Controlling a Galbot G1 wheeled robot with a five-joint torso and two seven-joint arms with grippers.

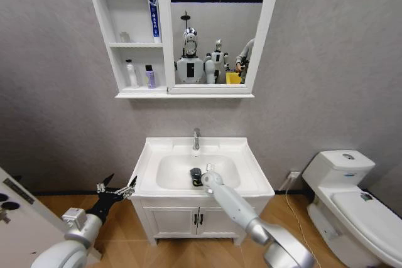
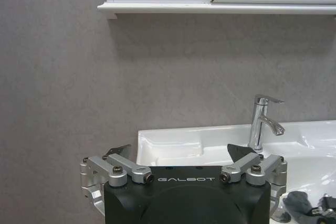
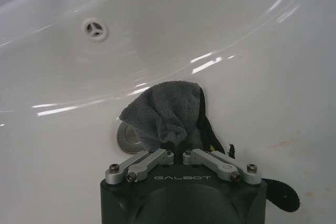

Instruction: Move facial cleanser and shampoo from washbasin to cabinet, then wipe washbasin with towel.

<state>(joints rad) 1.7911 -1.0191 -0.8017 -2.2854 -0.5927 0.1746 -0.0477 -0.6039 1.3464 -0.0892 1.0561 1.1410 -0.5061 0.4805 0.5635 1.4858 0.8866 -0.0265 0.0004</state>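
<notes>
Right wrist view: your right gripper [image 3: 181, 153] pinching towel [image 3: 163, 114] against basin [image 3: 252, 77] bowl beside drain; wiping step running. Left gripper [image 1: 117, 188] idling wide open beside basin. Next you're needing to carry towel to basin's right rim, letting go

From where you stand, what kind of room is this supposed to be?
It looks like a bathroom, possibly a mock-up one. There is a washbasin with a chrome tap, a white toilet beside it, and a wall cabinet with a mirror and bottles on its shelves.
</notes>
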